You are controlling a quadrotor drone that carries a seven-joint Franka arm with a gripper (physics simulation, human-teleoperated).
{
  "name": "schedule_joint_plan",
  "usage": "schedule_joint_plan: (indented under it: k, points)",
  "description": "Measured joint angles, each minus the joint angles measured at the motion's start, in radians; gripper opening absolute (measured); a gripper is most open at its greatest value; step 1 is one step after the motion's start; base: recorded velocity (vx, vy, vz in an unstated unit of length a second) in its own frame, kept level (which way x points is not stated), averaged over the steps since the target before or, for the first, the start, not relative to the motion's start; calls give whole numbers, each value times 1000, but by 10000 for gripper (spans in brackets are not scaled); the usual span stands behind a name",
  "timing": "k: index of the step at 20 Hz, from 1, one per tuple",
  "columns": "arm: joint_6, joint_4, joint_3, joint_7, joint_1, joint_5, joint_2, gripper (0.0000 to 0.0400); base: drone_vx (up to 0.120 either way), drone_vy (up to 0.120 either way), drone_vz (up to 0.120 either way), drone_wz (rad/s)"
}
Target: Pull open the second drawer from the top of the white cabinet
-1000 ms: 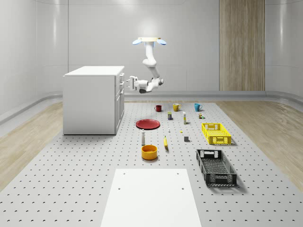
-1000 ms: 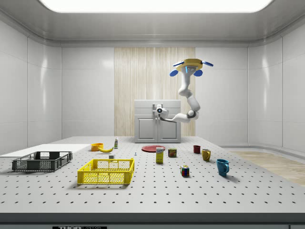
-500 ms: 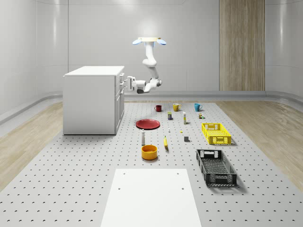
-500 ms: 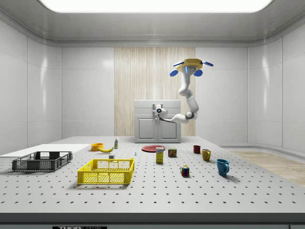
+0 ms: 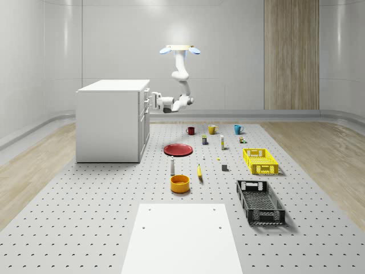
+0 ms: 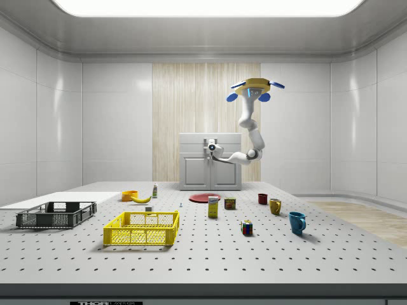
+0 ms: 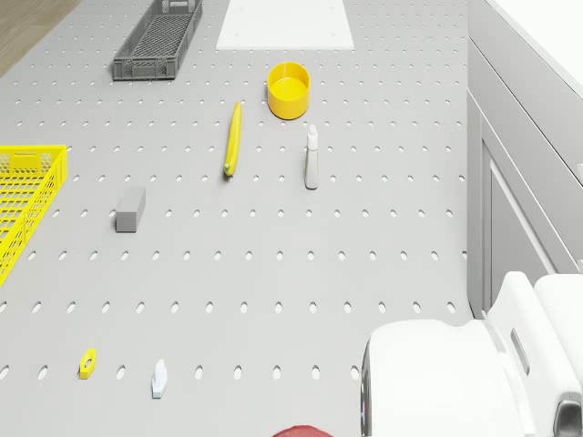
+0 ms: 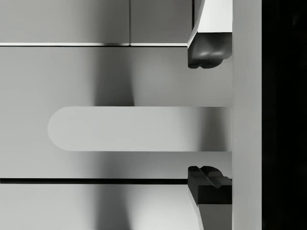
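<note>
your drone (image 5: 179,49) hovers beside the white box-shaped cabinet (image 5: 111,121); the pincer (image 8: 209,115) gapes around its rounded grey drawer handle (image 8: 139,129), gripping nothing; pulling now would slip off.

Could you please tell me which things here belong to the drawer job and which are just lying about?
For the job:
white cabinet
drawer handle
gripper, open, fingers on either side of the handle
drone, hovering beside the cabinet

Lying about:
red plate
banana
yellow bowl
yellow crate
black crate

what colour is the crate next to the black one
Yellow: the crate shows best in the side view.
</note>
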Motion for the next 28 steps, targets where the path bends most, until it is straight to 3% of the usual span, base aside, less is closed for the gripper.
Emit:
schedule_joint_plan:
  k: [3,5,8,9,11,12,14,18,19,21,24,25,26,28]
  points:
    - [-1,7,21,-3,-15,13,11,300,0,0,0,0]
    - [-3,10,33,-3,-25,19,15,221,0,0,0,0]
    - [-8,12,49,-3,-42,26,20,159,0,0,0,0]
    - [-10,13,55,11,-48,24,21,157,0,0,0,0]
    - [-8,25,69,74,-64,-10,15,213,0,0,0,0]
    - [-11,17,69,12,-65,5,21,188,0,0,0,0]
    - [-16,16,76,6,-74,17,23,156,0,0,0,0]
    - [-30,11,88,34,-97,12,18,154,0,0,0,0]
    - [-32,13,92,62,-104,3,15,169,0,0,0,0]
    - [-42,2,91,1,-111,15,17,150,0,0,0,0]
    - [-55,-4,94,19,-128,12,8,136,0,0,0,0]
    - [-54,4,99,82,-136,-17,-2,192,0,0,0,0]
    - [-60,-4,96,20,-137,-6,3,170,0,0,0,0]
    - [-70,-11,95,17,-147,-3,-3,145,0,0,0,0]
